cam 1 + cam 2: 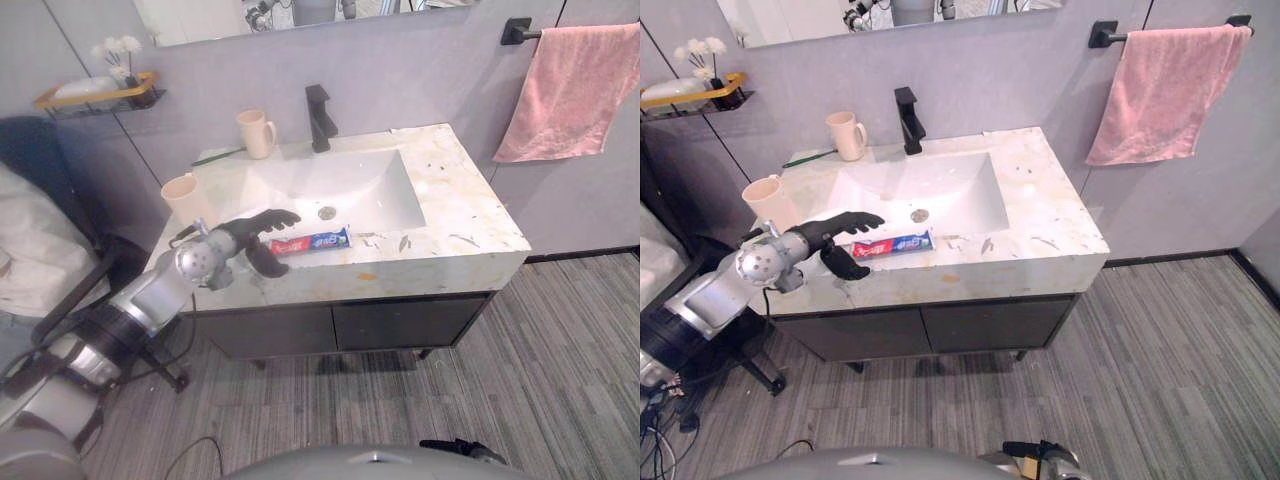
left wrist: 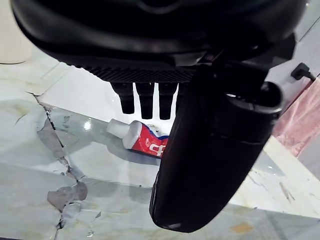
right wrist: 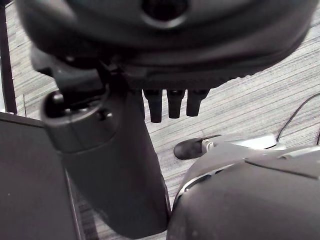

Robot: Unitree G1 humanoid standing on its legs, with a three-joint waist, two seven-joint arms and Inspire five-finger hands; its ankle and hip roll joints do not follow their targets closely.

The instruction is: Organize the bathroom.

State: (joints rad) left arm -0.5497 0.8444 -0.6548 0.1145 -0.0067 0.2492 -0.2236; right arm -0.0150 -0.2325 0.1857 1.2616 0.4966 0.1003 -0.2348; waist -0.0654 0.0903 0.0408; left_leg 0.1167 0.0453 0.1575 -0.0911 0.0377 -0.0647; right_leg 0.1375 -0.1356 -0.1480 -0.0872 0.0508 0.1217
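One toothpaste tube (image 1: pixel 310 241) flat on the vanity countertop (image 1: pixel 470 215), on the front strip between the basin (image 1: pixel 340 185) and the front edge, cap end pointing toward the left edge. Left hand (image 1: pixel 258 237) open over it: fingers (image 1: pixel 280 217) straight and reaching above the cap end, thumb (image 1: pixel 266 262) hanging below and toward the front edge. No contact visible; wrist view puts the tube just past the fingertips, apart from them.

Step judged: grasp of the tube. For a clean pick: lower the hand so fingers land on the basin side and thumb on the front side, close across the tube's width near the cap end, where the body looks firmest. Keep the tube from skidding into the basin.

Two cups for reference: one (image 1: pixel 183 197) near the left edge just behind the arm, one (image 1: pixel 256 133) at the back beside the black faucet (image 1: pixel 319 117). Right hand (image 3: pixel 115 165) hanging above the floor, fingers relaxed, holding nothing.
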